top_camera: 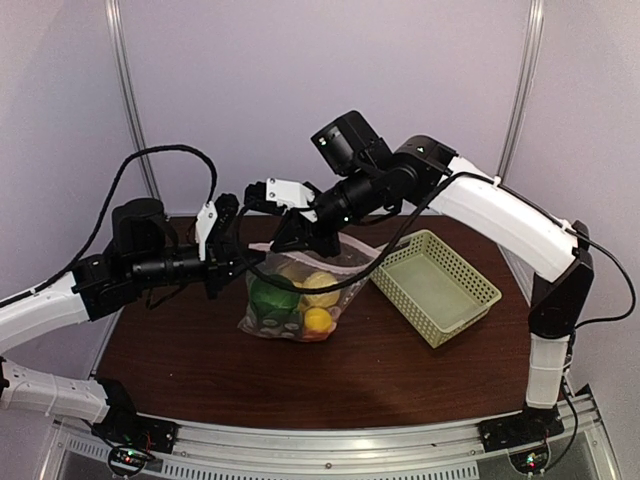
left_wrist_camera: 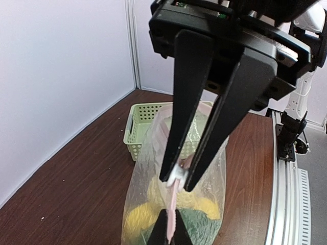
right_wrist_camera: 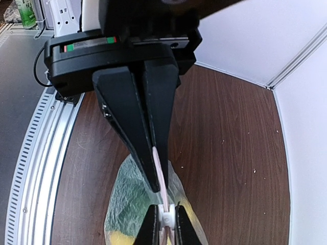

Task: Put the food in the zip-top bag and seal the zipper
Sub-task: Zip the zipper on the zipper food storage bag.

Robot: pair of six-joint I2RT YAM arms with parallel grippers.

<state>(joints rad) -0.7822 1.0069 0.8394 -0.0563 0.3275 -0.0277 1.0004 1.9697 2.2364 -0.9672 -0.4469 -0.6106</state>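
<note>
We are looking at the zip-top bag (left_wrist_camera: pixel 143 173) standing upright near the middle of the brown table (top_camera: pixel 400 380), just beside the pale green lattice basket (top_camera: pixel 403 310), which is sitting to its right in the top view. The food is lying inside the bag: through the clear plastic we are seeing a green leafy vegetable (top_camera: pixel 272 298) on the left side and yellow lemon-like pieces (top_camera: pixel 318 320) to its right, with further pieces underneath that we cannot tell apart. Both arms are reaching in over the bag's mouth and meeting at its top edge. The left gripper (left_wrist_camera: pixel 171 229) is pinching the pink zipper strip (right_wrist_camera: pixel 159 168) with its fingers pressed flat together on it, holding the edge of the bag up off the table. The right gripper (right_wrist_camera: pixel 164 217) is coming from the opposite side, and its two fingertips are closing narrowly on the small white slider tab (left_wrist_camera: pixel 178 175), which is sitting on the strip right next to the left fingers. In both wrist views the two pairs of fingers are standing tip to tip along the line of the zipper, almost touching. We cannot tell from these views how much of the mouth is sealed, since the grippers are covering much of the strip.
</note>
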